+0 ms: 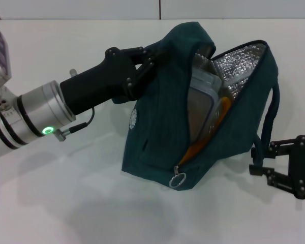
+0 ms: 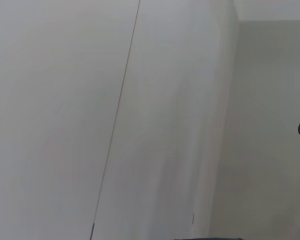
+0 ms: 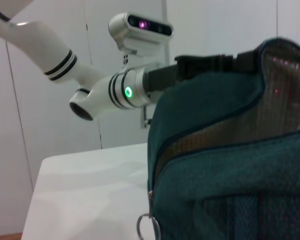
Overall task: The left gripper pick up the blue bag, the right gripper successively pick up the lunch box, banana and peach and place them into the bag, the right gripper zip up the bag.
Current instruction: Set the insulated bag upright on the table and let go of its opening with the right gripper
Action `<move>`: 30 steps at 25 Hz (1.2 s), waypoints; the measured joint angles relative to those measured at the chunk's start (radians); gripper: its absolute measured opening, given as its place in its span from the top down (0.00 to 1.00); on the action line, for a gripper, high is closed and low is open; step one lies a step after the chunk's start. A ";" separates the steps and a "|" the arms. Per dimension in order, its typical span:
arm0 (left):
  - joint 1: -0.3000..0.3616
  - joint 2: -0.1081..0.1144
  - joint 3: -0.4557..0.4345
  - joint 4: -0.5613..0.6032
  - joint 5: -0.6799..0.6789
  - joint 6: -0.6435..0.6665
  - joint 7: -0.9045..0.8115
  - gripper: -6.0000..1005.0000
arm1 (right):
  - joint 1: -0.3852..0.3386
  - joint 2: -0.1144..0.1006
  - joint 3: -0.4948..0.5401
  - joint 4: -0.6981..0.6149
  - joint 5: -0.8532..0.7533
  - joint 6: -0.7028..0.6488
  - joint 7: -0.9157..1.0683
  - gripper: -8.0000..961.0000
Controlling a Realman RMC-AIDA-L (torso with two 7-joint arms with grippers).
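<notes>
With the blue bag [image 1: 157, 137] loaded, zipping looked like the step in hand: you wanted the ring pull [image 1: 177, 179] taken squarely and drawn along the track. The right gripper [image 1: 262, 158] sat around the bag's right handle, fingers open, the strap between them. The left gripper [image 1: 145, 63] was clamped on the bag's top edge, holding it tilted.

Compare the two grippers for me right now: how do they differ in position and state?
The left gripper is raised and shut on the blue bag, pinching its top fabric; the right gripper sits low beside the bag's far end, open and holding nothing. The left has a silver wrist with a green light; the right is all black. Both are black two-finger claws.
</notes>
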 joint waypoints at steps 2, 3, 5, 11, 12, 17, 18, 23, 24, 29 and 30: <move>0.008 0.000 -0.001 0.000 0.000 0.000 0.012 0.95 | -0.004 0.000 0.006 0.000 0.022 -0.002 -0.016 0.55; 0.012 0.000 -0.001 0.001 0.000 0.000 0.022 0.95 | -0.008 0.000 0.007 0.001 0.042 -0.002 -0.028 0.58; 0.027 -0.001 -0.002 0.007 0.000 0.000 0.056 0.95 | -0.013 -0.001 0.009 0.018 0.106 -0.002 -0.063 0.65; 0.107 -0.001 0.000 0.090 0.000 0.007 0.266 0.95 | -0.004 -0.001 0.064 0.095 0.278 -0.004 -0.114 0.87; 0.126 -0.002 0.000 0.112 0.002 0.007 0.314 0.95 | 0.001 -0.001 0.072 0.096 0.281 -0.004 -0.106 0.88; 0.218 -0.003 0.001 0.208 0.009 0.009 0.518 0.95 | 0.038 -0.022 0.089 0.092 0.281 -0.023 -0.015 0.92; 0.235 -0.004 0.000 0.227 0.009 0.008 0.546 0.95 | 0.045 -0.029 0.087 0.092 0.278 -0.028 0.001 0.92; 0.284 -0.011 0.000 0.270 0.014 -0.003 0.648 0.95 | 0.075 -0.064 0.078 0.091 0.227 -0.044 0.095 0.92; 0.290 -0.012 0.000 0.275 0.015 -0.009 0.658 0.95 | 0.075 -0.063 0.078 0.090 0.222 -0.045 0.098 0.92; 0.298 -0.011 0.001 0.290 0.021 -0.024 0.662 0.95 | 0.054 -0.055 0.078 0.069 0.220 -0.045 0.099 0.91; 0.298 -0.011 0.001 0.291 0.022 -0.025 0.661 0.95 | 0.051 -0.055 0.078 0.067 0.220 -0.045 0.098 0.91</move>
